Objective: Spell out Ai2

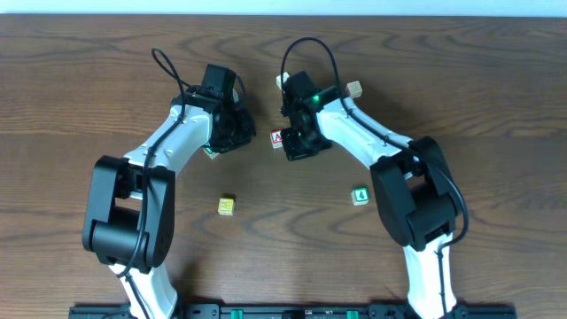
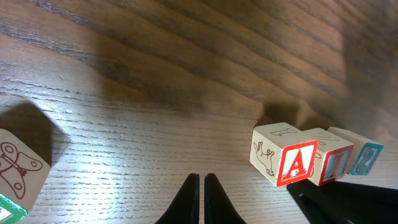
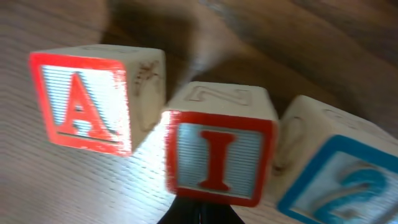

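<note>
Three wooden letter blocks stand in a row on the table. In the right wrist view they are a red A block (image 3: 93,102), a red I block (image 3: 217,149) and a blue 2 block (image 3: 339,171), close together. The A sits a little further back than the I. My right gripper (image 3: 200,210) is shut and empty, with its tips right at the front of the I block. In the left wrist view the same row, A (image 2: 288,163), I (image 2: 328,163) and 2 (image 2: 362,157), is at the right. My left gripper (image 2: 201,186) is shut and empty on bare wood to the left of the row. In the overhead view only the A block (image 1: 276,139) shows, between the left gripper (image 1: 235,135) and the right gripper (image 1: 298,144).
A block with a butterfly drawing (image 2: 15,171) lies at the left of my left gripper. Loose blocks lie around the table: a yellow one (image 1: 227,206), a green one (image 1: 360,196) and a beige one (image 1: 354,89) behind the right arm.
</note>
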